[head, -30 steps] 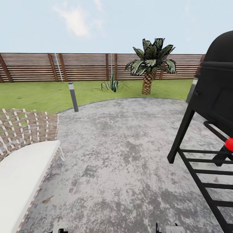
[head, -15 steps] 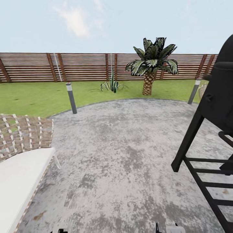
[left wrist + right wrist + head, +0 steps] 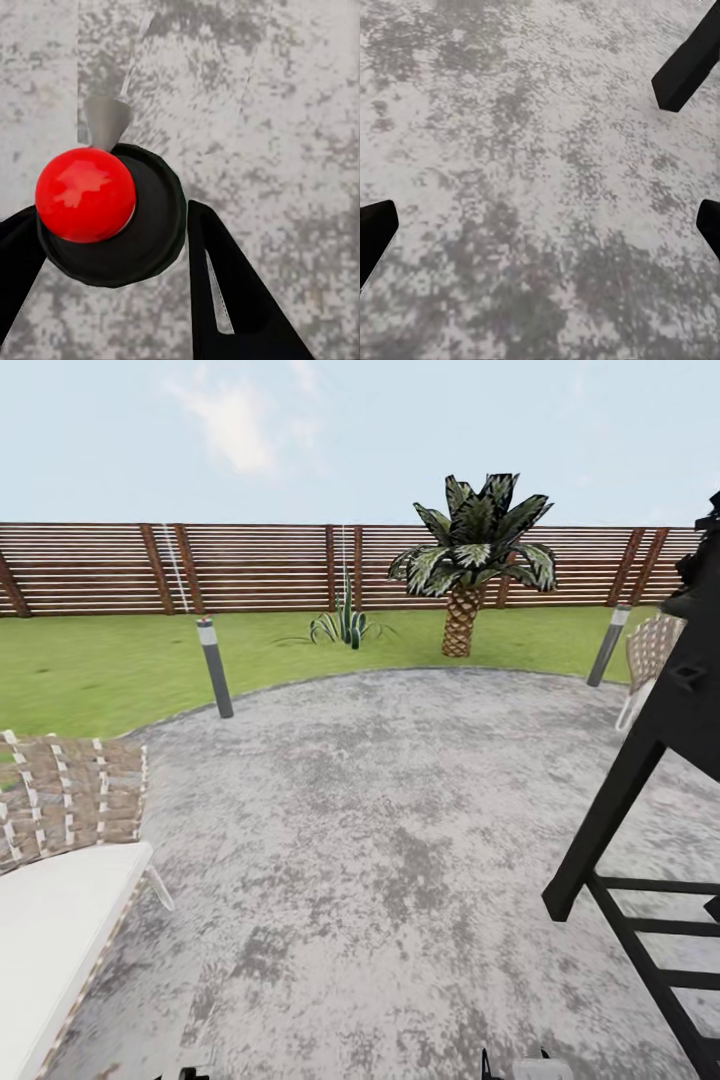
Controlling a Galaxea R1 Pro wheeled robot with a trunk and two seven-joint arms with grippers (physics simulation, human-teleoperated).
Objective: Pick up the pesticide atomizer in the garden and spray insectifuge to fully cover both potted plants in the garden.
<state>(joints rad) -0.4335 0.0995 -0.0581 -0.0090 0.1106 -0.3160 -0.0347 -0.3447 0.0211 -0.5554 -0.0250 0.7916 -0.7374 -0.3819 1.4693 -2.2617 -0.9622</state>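
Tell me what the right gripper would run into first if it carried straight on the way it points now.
Most likely the paved patio: the right wrist view looks between the right gripper's spread fingers at mottled grey paving. A black leg crosses one corner, off that line. Depth is hard to judge.

This is a home garden, an outdoor sitting and grilling spot. A round, mottled grey paved patio [image 3: 400, 840] takes up the near ground, ringed by a green lawn [image 3: 100, 660] that runs back to a brown slatted wooden fence [image 3: 260, 565] under a pale, lightly clouded sky. On the near left stands a brown-and-white woven wicker seat with a white cushion [image 3: 60, 860]; another woven wicker chair [image 3: 650, 650] sits far right. A black metal barbecue grill on slanted legs [image 3: 660, 790] fills the right edge. Two short grey bollard lamps [image 3: 214, 667] mark the patio rim, and a scaly-trunked palm [image 3: 465, 565] and a long-leaved striped clump [image 3: 345, 622] grow in the grass by the fence.
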